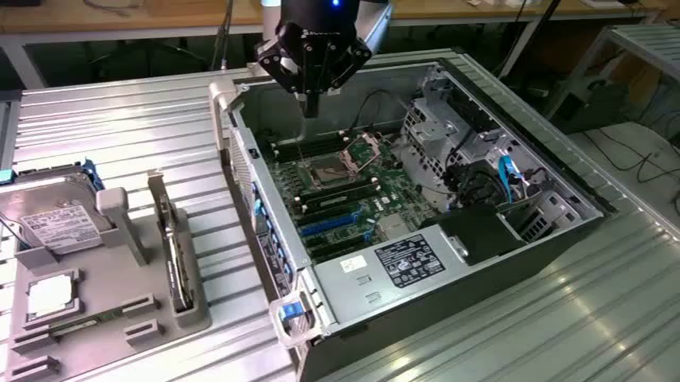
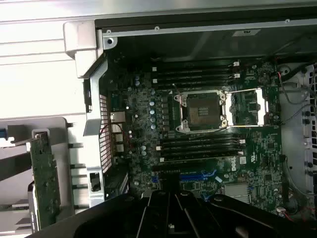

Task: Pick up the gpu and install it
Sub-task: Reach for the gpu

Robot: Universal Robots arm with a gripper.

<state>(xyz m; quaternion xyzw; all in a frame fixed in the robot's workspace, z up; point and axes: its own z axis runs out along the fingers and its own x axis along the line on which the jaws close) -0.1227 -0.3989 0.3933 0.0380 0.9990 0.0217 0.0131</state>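
Note:
The gpu [image 1: 171, 243] stands on its edge in a slot of the grey holder tray [image 1: 138, 314], at the exterior view's left of the computer case. In the wrist view the gpu [image 2: 44, 181] shows as a green circuit board with its metal bracket end up. My gripper [image 1: 309, 107] hangs over the far end of the open case [image 1: 239, 171], above the motherboard [image 1: 356, 199]. Its fingers are shut together with nothing between them. Seen from the wrist, the gripper [image 2: 168, 198] is a dark mass over the blue expansion slots [image 2: 195, 176].
A silver hard drive [image 1: 59, 216], a processor chip [image 1: 48, 294] and a green memory stick [image 1: 80, 325] lie in the same tray. Inside the case are the open processor socket [image 2: 203, 110], drive cages [image 1: 457, 131] and cables [image 1: 510, 179]. Ribbed metal tabletop [image 1: 552, 326] surrounds the case.

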